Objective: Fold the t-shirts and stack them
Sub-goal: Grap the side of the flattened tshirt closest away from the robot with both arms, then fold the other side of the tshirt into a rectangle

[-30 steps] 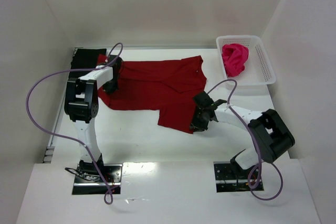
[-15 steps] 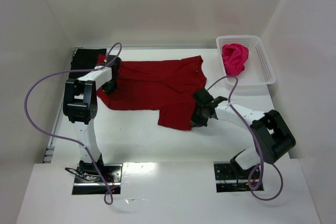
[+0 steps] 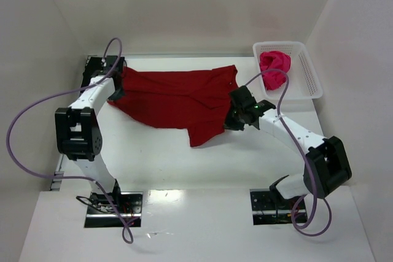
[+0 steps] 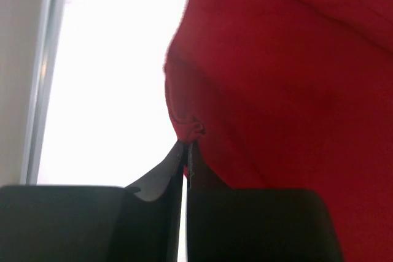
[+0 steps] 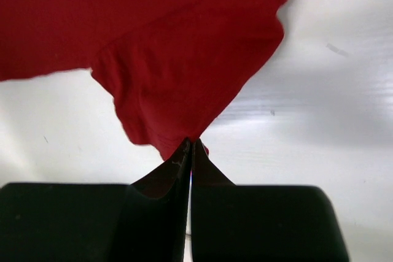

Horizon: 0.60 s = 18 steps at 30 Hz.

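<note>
— White tabletop (image 3: 153, 151), white walls all round, and the dark crimson red cloth t-shirt (image 3: 175, 97) lies spread across the middle, between the two arms.

— Look at the left gripper (image 3: 115, 92), right on the shirt's left edge. From the wrist camera, its fingers (image 4: 156, 179) are pressed together, and a small bunched bit of red hem is pinched at the very tips.

— From those tips the cloth fans away upward and to the right. Bare white table shows off to their left.

— Over to the right gripper (image 3: 231, 123), at the shirt's near right corner. Same story: fingers (image 5: 163, 176) closed tight, a point of red fabric nipped between the tips.

— The cloth widens away from those fingertips, up and mostly to the left, with white table on either side of them. That corner is off the surface.

— Beyond the right fingers, toward the far right corner, sits the white plastic lattice basket (image 3: 310, 84), apart from the gripper.

— And the bright magenta-pink cloth t-shirt (image 3: 274, 69) is crumpled inside it, at the end nearer those fingers.

— So both pairs of fingers are clamped on the red shirt, one at each side.
</note>
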Each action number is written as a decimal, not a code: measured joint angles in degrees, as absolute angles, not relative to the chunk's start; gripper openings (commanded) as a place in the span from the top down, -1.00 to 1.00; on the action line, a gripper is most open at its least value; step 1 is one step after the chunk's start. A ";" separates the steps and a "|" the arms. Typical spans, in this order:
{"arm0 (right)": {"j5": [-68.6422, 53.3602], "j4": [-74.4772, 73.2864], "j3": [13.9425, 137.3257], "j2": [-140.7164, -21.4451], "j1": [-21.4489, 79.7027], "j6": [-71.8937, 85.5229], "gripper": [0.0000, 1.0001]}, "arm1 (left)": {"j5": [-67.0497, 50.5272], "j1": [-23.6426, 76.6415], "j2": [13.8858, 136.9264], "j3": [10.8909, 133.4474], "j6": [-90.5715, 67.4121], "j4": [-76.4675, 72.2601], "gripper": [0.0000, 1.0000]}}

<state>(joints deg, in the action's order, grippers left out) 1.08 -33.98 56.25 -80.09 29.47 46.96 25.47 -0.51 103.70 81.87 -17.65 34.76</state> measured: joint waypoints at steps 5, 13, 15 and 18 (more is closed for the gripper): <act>2.61 -33.93 59.81 -81.67 24.25 44.34 0.99 | 25.39 -4.16 102.67 80.51 -18.46 34.92 1.00; 4.29 -33.43 67.57 -87.22 16.82 39.86 0.99 | 23.44 -8.21 103.31 81.17 -18.61 35.22 1.00; 4.23 -33.23 69.43 -89.06 16.25 39.20 0.99 | 22.63 -8.45 104.77 83.31 -18.48 35.31 1.00; 3.79 -32.47 71.68 -91.68 16.23 38.61 0.99 | 21.41 -8.49 107.72 87.26 -18.26 35.07 1.00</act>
<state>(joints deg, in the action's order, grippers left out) 3.79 -32.47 71.68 -91.68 16.23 38.61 21.41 -8.49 107.72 87.26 -18.26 35.07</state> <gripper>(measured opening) 0.011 0.026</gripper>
